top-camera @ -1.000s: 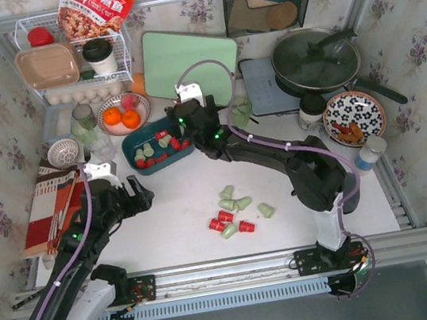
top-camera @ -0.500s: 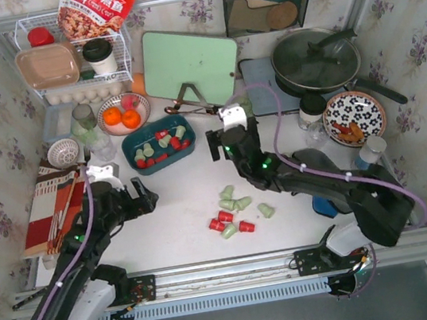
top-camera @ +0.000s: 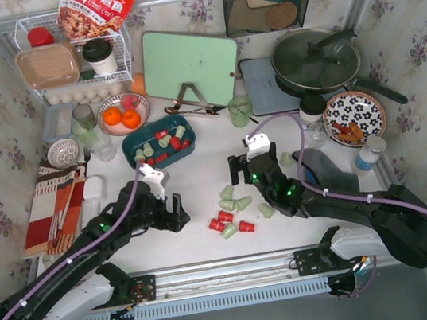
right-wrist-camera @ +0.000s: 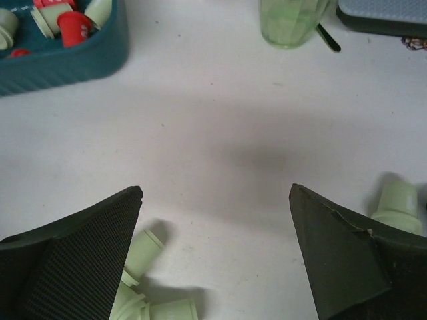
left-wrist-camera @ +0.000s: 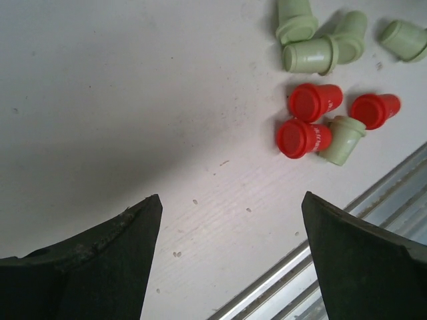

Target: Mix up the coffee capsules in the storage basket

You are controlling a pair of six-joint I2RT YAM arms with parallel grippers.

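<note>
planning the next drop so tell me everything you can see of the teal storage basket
The storage basket is a shallow dark teal tray, plastic by its look, rectangular with rounded corners and a ribbed outer wall. It lies flat on the white table. Red and mint coffee capsules lie jumbled inside.

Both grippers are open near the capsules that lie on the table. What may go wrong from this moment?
1. The loose capsules lie on their sides close to the near-edge rail; a nudge from the left gripper may roll them against it.
2. The right gripper has capsules beside both fingers, none between them; closing may grasp nothing.
3. The green glass stands near the route to the storage basket; the right arm may tip it.
</note>
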